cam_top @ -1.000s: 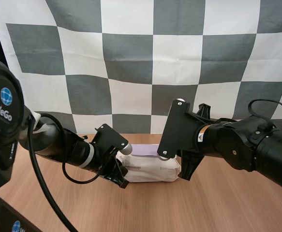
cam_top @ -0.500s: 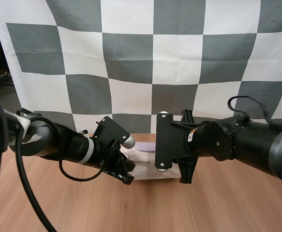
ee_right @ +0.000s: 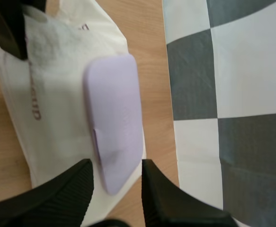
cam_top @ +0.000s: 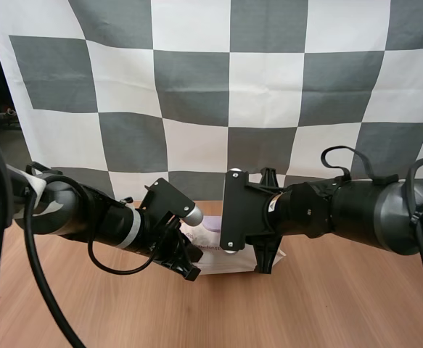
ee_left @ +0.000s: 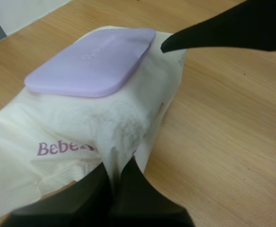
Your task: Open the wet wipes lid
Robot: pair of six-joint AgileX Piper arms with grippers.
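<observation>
Over on the left, my arm lies low across the counter (cam_top: 305, 304), reaching right. The left tool (ee_left: 117, 164) is pinching a fold of wrapper at the left end of the pack of wipes (ee_left: 71, 127). The pack lies flat near the counter's far edge, with its purple lid (ee_left: 93, 61) closed on top. At the pack's right end the right tool (ee_right: 115, 165) is spread, the lid's end between its fingers, and that arm stretches in level from the right. Bare wood lies open on the near side and to the right.
</observation>
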